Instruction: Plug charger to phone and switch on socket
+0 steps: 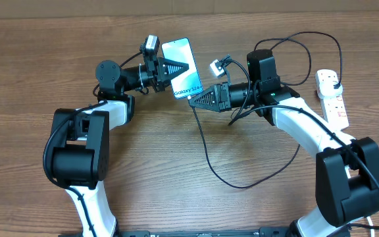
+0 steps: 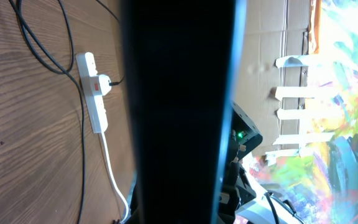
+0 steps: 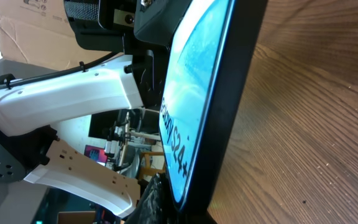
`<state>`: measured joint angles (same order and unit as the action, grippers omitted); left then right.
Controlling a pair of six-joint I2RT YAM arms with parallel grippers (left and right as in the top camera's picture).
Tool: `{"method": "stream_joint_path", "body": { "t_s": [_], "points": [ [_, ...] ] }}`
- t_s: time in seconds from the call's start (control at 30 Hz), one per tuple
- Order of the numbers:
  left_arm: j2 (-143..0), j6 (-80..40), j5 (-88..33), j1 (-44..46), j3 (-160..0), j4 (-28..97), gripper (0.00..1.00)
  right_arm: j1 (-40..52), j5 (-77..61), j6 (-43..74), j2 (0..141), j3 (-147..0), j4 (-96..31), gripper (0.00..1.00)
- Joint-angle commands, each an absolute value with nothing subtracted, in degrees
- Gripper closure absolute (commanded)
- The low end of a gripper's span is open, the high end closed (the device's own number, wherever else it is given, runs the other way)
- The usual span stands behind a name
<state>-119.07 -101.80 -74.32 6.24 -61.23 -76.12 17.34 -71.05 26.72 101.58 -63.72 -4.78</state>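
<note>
Overhead, my left gripper (image 1: 176,68) was clamped on the phone (image 1: 186,56). My right gripper (image 1: 198,99) pinched the charger (image 1: 205,150) tip at the phone's lower end. A skewed push could miss the port or twist the phone loose. The socket (image 1: 332,97) lay far right.

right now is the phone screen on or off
On: the phone glows blue-white and shows Galaxy S24+ text on its screen.

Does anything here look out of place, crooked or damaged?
Nothing looks damaged. Only the slim smartphone with the lit blue-white screen stands out: held askew above the wooden table in the left gripper, while the right gripper holds the thin black charger cable at its lower end.
</note>
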Motion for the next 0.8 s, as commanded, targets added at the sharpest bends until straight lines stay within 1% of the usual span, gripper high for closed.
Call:
{"method": "stream_joint_path", "body": {
  "t_s": [0.0,0.17,0.77],
  "points": [
    [-118.5,-100.5,-74.0,6.0,-62.8,-76.7,0.96,17.1,-69.2,27.2,101.8,-63.7,-4.5,0.96],
    [-118.5,-100.5,-74.0,6.0,-62.8,-76.7,0.96,17.1,-67.1,28.6,101.8,-63.7,-4.2,0.96],
    [-118.5,-99.4,-76.1,6.0,-62.8,-76.7,0.96,17.1,-66.9,31.6,101.8,-63.7,-0.2,0.96]
  ]
}}
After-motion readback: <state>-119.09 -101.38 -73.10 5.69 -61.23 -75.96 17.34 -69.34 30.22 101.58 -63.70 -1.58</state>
